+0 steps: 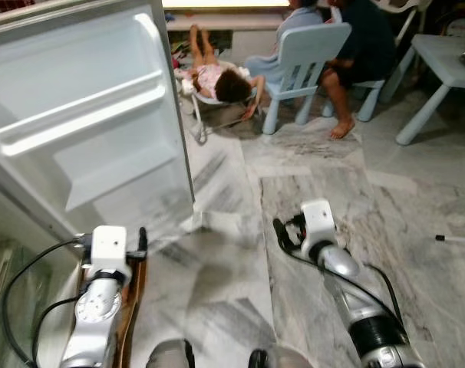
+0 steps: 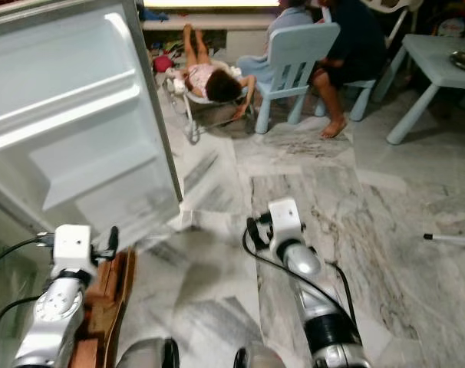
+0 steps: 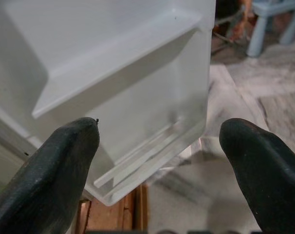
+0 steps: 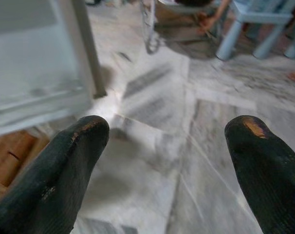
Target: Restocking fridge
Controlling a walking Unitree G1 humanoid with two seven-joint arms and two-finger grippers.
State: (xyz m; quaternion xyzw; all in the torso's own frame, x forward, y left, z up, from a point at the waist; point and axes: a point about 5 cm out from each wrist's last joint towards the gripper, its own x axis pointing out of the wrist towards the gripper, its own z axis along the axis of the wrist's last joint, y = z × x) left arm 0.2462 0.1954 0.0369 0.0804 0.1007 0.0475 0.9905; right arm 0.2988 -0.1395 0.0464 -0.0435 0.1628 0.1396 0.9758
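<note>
The white fridge door (image 1: pixel 87 115) stands swung open on my left, its inner side showing bare door shelves (image 1: pixel 79 115). My left gripper (image 3: pixel 159 165) is open with nothing between its fingers, held just below the door's lower corner (image 3: pixel 152 156). The left arm (image 1: pixel 102 291) reaches forward beside a wooden plank (image 1: pixel 133 299). My right gripper (image 4: pixel 172 165) is open too, empty, hovering over the marble floor (image 1: pixel 240 291); its arm (image 1: pixel 332 268) shows at the right. No items for stocking are in view.
A child (image 1: pixel 217 77) lies on a bouncer on the floor beyond the door. Two people sit on light blue chairs (image 1: pixel 305 54) at the back. A pale blue table (image 1: pixel 447 61) stands far right. A thin white stick (image 1: pixel 456 241) lies on the floor at the right.
</note>
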